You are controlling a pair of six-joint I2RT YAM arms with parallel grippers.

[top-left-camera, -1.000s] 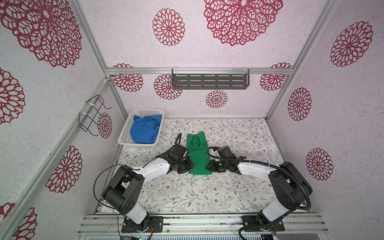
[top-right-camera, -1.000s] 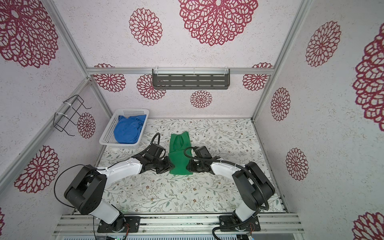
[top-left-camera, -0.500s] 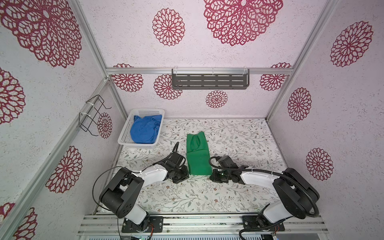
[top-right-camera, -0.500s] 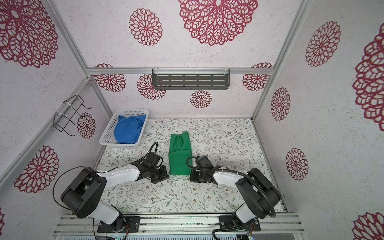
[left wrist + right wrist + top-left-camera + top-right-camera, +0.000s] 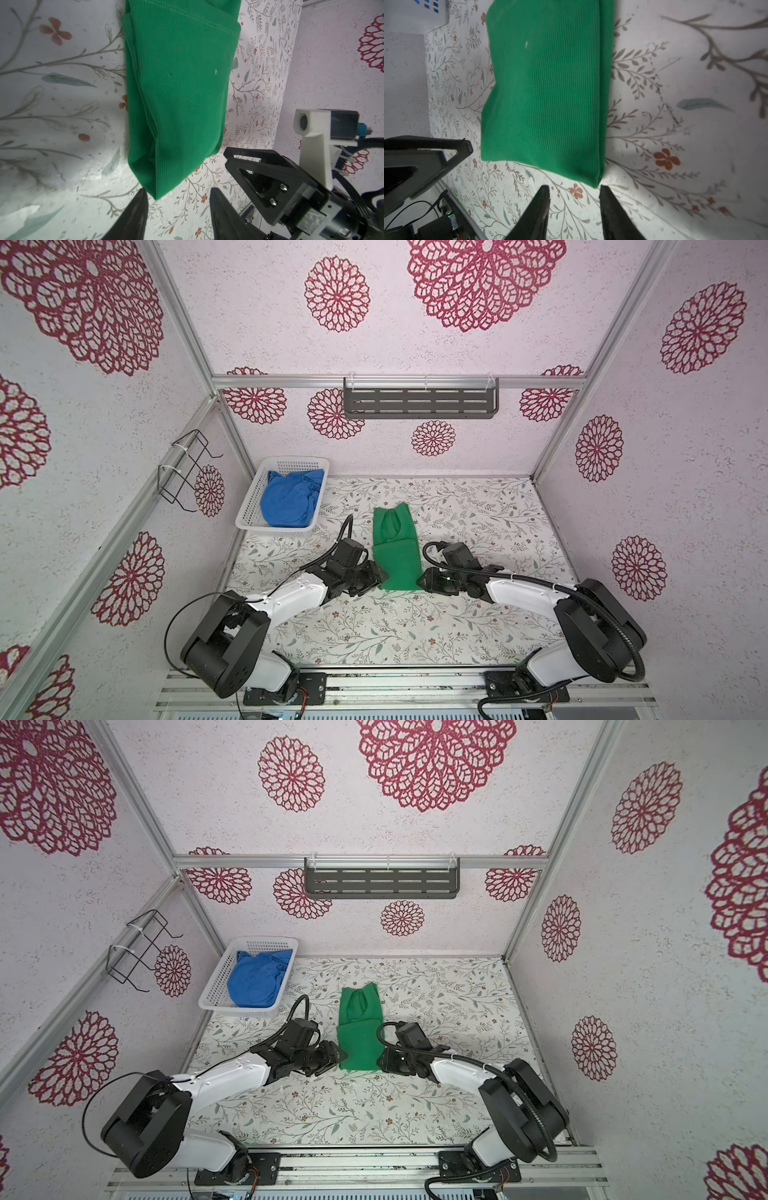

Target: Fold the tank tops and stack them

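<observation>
Where both top views show it, the green tank top [image 5: 395, 560] lies folded between my left gripper [image 5: 379, 577] and right gripper [image 5: 420, 581]; the blue tank top [image 5: 291, 502] sits in the basket [image 5: 270, 529] (well beyond the fingers). Left wrist: I see jaws half parted, empty, the top's corner just off the fingertips [image 5: 140, 203]. Right wrist: same, corner possibly brushing one finger [image 5: 607, 199].
</observation>
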